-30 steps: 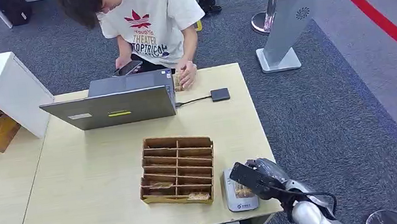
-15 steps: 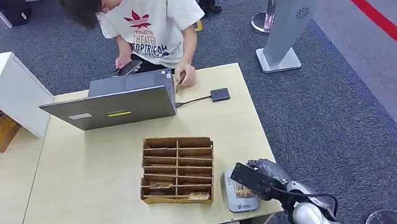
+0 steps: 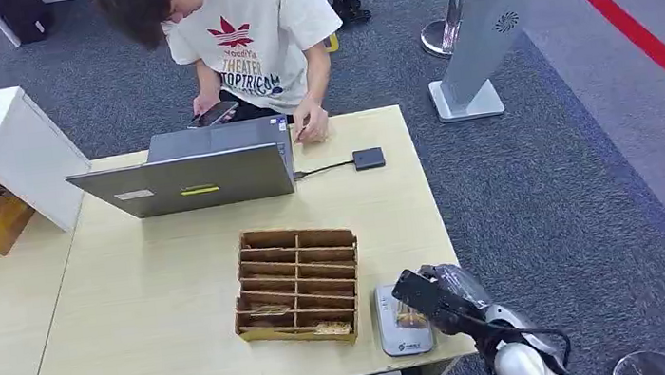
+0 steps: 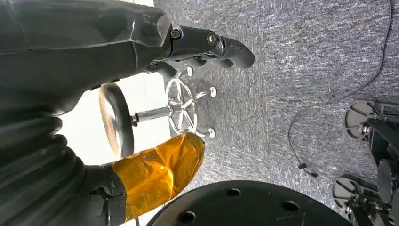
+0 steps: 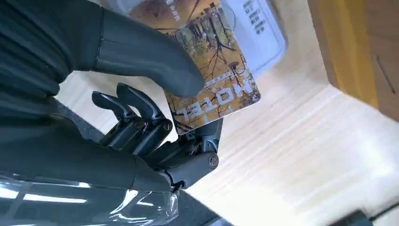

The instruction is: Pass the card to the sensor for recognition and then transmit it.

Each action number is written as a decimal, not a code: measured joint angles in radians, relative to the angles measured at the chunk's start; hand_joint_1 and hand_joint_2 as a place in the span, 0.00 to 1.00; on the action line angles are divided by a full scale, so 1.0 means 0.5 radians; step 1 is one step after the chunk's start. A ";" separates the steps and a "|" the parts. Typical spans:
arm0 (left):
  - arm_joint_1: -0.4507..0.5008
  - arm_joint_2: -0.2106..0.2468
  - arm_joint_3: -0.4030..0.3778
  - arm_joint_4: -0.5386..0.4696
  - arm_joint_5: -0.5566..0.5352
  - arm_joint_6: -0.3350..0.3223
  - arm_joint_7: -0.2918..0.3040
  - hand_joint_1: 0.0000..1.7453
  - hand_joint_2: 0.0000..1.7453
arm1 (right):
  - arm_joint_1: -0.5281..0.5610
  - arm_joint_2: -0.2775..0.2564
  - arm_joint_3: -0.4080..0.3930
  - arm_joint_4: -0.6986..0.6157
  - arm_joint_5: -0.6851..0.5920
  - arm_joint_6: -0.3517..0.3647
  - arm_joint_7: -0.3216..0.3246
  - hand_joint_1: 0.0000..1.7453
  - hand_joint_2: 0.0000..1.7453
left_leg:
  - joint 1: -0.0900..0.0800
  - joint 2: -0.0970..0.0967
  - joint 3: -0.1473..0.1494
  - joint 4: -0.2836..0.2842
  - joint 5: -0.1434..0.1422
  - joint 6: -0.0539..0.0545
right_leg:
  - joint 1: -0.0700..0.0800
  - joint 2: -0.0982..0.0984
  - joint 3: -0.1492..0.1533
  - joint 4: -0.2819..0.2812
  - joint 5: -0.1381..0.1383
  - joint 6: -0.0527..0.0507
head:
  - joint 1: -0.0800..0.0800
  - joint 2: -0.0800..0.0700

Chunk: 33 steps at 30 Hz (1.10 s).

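My right hand point(image 3: 438, 301) hovers at the table's front right corner, over the grey-white card sensor point(image 3: 400, 334). It pinches a card point(image 5: 209, 66) printed with autumn trees between thumb and fingers, held just above the sensor point(image 5: 256, 30). In the head view a bit of the card point(image 3: 409, 317) peeks out under the hand. My left hand point(image 4: 141, 70) hangs by my side over grey carpet, its dark fingers point(image 4: 221, 44) loosely curled and nothing in them.
A brown cardboard divider box point(image 3: 298, 284) with a few cards sits left of the sensor. A person point(image 3: 243, 36) sits behind an open laptop point(image 3: 188, 172) at the far edge of the table point(image 3: 152, 305), one hand beside it. A small black device point(image 3: 368, 158) is cabled to it.
My right hand has crept slightly toward the front right with the card. The person's hand near the laptop stayed in place and turned the cards it held edge-on.
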 joint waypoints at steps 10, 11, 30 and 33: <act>-0.001 -0.069 0.024 0.063 0.128 -0.006 -0.036 0.00 1.00 | 0.205 0.249 -0.274 -0.480 -0.071 -0.534 -0.350 1.00 1.00 | 0.000 0.000 -0.001 -0.001 0.000 0.000 | 0.000 0.000 -0.002 0.000 -0.001 -0.001 | -0.001 0.000; -0.001 -0.072 0.024 0.068 0.132 -0.005 -0.037 0.00 1.00 | 0.223 0.271 -0.299 -0.529 -0.078 -0.578 -0.384 1.00 1.00 | 0.000 0.000 -0.001 -0.001 0.000 0.000 | 0.000 0.000 -0.002 0.000 -0.001 -0.001 | 0.000 0.000; -0.009 -0.121 -0.025 0.116 0.184 0.002 -0.040 0.00 1.00 | 0.347 0.491 -0.403 -1.109 -0.086 -0.885 -0.741 1.00 1.00 | 0.000 0.000 0.000 -0.001 0.000 0.000 | 0.000 0.000 -0.001 0.000 -0.001 -0.001 | 0.000 0.000; -0.010 -0.121 -0.038 0.116 0.184 0.002 -0.035 0.00 1.00 | 0.307 0.491 -0.381 -1.105 -0.088 -0.870 -0.743 1.00 1.00 | 0.000 0.000 -0.001 -0.001 0.000 0.000 | 0.000 0.001 -0.001 0.000 -0.001 -0.001 | 0.000 0.000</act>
